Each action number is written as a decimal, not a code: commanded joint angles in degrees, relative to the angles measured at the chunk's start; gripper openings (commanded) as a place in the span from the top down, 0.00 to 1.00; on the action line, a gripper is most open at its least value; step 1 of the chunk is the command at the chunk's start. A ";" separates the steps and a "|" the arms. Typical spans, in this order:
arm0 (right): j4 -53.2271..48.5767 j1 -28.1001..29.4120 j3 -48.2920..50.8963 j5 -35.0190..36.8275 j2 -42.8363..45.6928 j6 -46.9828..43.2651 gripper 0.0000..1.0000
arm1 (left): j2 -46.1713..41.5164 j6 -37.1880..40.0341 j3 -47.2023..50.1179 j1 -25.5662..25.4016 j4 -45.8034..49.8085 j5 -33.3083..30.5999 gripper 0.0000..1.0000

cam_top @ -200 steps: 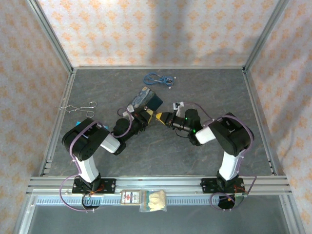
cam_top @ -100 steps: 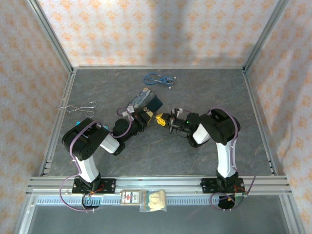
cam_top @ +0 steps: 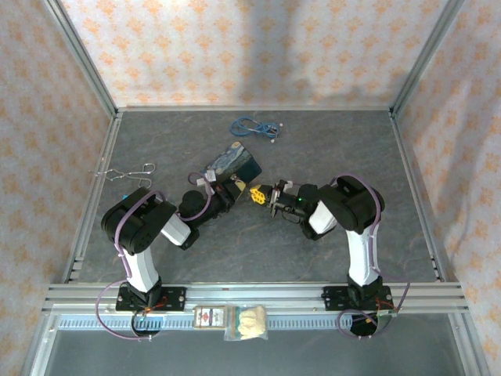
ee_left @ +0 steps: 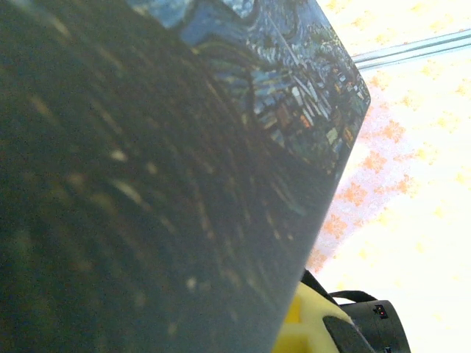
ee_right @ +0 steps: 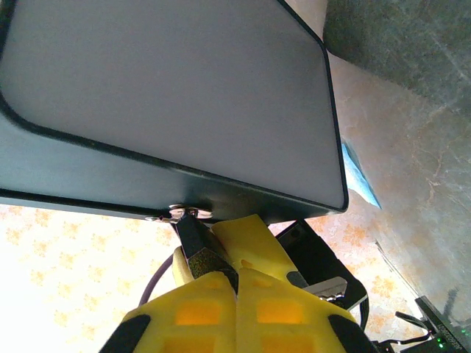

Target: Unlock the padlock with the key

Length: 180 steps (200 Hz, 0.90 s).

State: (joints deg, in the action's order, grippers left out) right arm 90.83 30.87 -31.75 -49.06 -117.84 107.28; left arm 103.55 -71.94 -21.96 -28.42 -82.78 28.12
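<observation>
The blue-and-yellow painted tin box (cam_top: 233,160) is held tilted off the table, and my left gripper (cam_top: 232,189) is clamped on the padlock at its near edge. The left wrist view shows its painted lid (ee_left: 280,88) very close. The right wrist view shows its grey underside (ee_right: 169,88). The small dark padlock (ee_right: 193,237) hangs from the silvery hasp on the tin's rim. My right gripper (ee_right: 236,283) is shut just at the padlock's lower end. One yellow finger (ee_right: 254,239) of the left gripper lies just behind it. I cannot make out the key.
A coiled blue cable (cam_top: 254,125) lies at the back of the table. Silver wire tongs (cam_top: 125,172) lie at the left edge. A small card (cam_top: 209,316) and a bag (cam_top: 245,321) rest on the front rail. Metal frame posts border the table.
My right gripper has turned almost in place, its arm folding in. The left gripper and tin shifted only slightly.
</observation>
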 commanded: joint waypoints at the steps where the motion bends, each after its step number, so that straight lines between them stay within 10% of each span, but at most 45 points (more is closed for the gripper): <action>1: 16.39 0.72 -2.80 4.73 -1.44 11.13 1.00 | -0.97 -1.26 -0.73 -4.11 -21.19 17.54 1.00; 44: 13.06 0.41 -1.14 6.24 0.58 -4.33 1.00 | -2.89 -1.44 -0.72 -4.09 -17.41 16.20 1.00; 109: -21.63 0.33 -0.99 8.64 16.71 -37.60 0.86 | -4.10 -3.97 -0.26 -4.09 -11.85 12.12 1.00; 180: -29.97 0.33 -1.05 9.57 21.26 -46.38 0.66 | -5.57 -4.00 -1.46 -4.05 -2.61 7.93 1.00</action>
State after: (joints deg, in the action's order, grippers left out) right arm 62.92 31.16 -30.96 -44.23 -98.30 65.36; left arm 100.42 -75.59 -22.09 -29.12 -84.23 29.36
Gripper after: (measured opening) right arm 0.328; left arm 0.051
